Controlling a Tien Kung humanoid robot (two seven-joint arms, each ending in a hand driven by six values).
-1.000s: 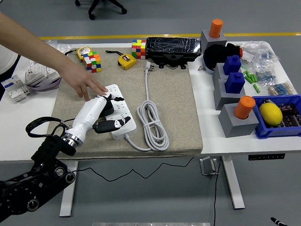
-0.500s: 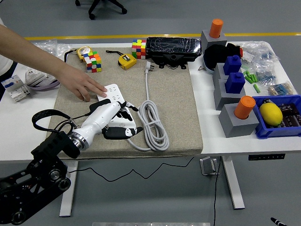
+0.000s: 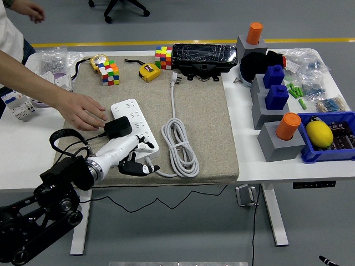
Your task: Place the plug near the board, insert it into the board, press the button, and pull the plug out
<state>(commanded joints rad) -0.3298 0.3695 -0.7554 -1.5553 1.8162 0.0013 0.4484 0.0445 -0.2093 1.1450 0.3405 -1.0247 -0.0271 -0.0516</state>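
Seating the plug (image 3: 118,127) fully is judged the step in hand: the black adapter sits on the white board (image 3: 135,129), near its far-left end, apparently in a socket. The left hand (image 3: 132,158) hovers near the board's near end, fingers loosely spread and holding nothing. A person's hand (image 3: 82,113) rests on the mat (image 3: 205,122) just left of the plug. For the press, approach straight down over the plug or button, keeping fingers clear of the cord. The board's long axis runs diagonally, far-left to near-right on the bench (image 3: 244,166); the plug's cable leads off toward the left.
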